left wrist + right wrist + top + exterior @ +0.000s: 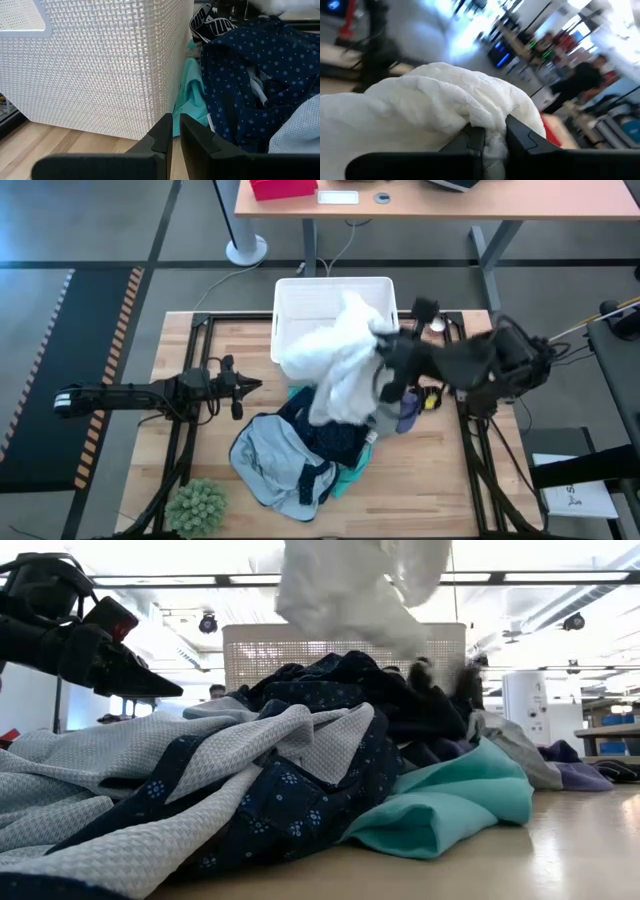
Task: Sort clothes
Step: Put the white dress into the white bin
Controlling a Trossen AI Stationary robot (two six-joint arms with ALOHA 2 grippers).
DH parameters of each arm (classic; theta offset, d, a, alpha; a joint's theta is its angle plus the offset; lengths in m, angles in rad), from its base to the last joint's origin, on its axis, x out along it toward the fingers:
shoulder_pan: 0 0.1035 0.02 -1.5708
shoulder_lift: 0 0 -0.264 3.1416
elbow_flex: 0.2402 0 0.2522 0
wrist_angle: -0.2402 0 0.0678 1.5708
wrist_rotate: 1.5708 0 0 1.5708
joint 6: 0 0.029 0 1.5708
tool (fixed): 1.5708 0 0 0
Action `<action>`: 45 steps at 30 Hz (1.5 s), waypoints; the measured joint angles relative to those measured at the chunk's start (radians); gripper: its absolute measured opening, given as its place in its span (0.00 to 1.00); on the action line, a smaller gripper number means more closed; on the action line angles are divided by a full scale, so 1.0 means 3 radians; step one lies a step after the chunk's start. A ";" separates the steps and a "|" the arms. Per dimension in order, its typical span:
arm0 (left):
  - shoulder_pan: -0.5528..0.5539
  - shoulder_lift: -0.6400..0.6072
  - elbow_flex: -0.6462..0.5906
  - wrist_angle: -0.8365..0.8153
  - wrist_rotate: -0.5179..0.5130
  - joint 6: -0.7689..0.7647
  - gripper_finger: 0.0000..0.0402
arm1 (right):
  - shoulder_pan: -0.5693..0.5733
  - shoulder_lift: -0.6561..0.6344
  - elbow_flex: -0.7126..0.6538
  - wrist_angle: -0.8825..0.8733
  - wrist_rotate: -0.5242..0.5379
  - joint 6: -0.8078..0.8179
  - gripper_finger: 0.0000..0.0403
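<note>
My right gripper (385, 348) is shut on a white garment (335, 365), which it holds up over the near right part of the white slotted basket (300, 300) and over the clothes pile. In the low view the garment (350, 585) hangs from the top of the picture. On the table lies the pile: a light blue piece (270, 460), a navy patterned one (290, 790), a turquoise one (450, 805) and a grey one (520, 750). My left gripper (250, 387) waits shut and empty left of the pile, pointing at the basket's corner (165, 75). My right gripper pinches a bunched fold of the white garment (490, 117) between its two fingers (520, 135). The cloth bulges out ahead of the fingertips in several layers. The garment hangs below and beside the gripper, its lower end (410, 640) just above the pile.
A fuzzy green ball (197, 505) sits at the table's near left corner. A black piece with white lettering (207, 22) lies between the basket and the navy garment. A purple cloth (575, 765) lies at the pile's right. Bare wood shows at the near right.
</note>
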 joint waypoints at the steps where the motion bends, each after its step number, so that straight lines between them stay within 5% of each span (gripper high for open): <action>1: 0.0001 0.0000 0.0000 -0.0001 0.0000 -0.0001 0.05 | -0.0059 -0.0011 0.0002 0.0193 0.0006 -0.0170 0.05; 8: 0.0001 0.0000 0.0000 0.0005 0.0000 -0.0001 0.05 | -0.0539 -0.0124 -0.0019 0.1418 -0.0001 -0.1185 0.05; 13: 0.0000 0.0000 0.0000 0.0016 0.0000 -0.0001 0.05 | -0.0892 -0.0136 -0.0019 0.1603 -0.0120 -0.1328 0.05; 24: 0.0000 0.0000 0.0000 0.0029 0.0000 -0.0001 0.05 | -0.1769 -0.0048 -0.0028 0.1144 -0.1134 -0.0448 0.05; 30: 0.0001 0.0000 -0.0001 0.0028 0.0000 -0.0001 0.05 | -0.2146 0.0221 -0.0033 0.0719 -0.1413 -0.0458 0.05; 40: 0.0000 0.0000 0.0000 0.0033 0.0000 -0.0001 0.05 | -0.2323 0.0920 -0.0034 0.0036 -0.1463 -0.0351 0.05; 45: 0.0001 0.0000 0.0000 0.0039 0.0000 -0.0001 0.05 | -0.2396 0.1223 -0.0034 -0.0241 -0.1935 -0.0151 0.05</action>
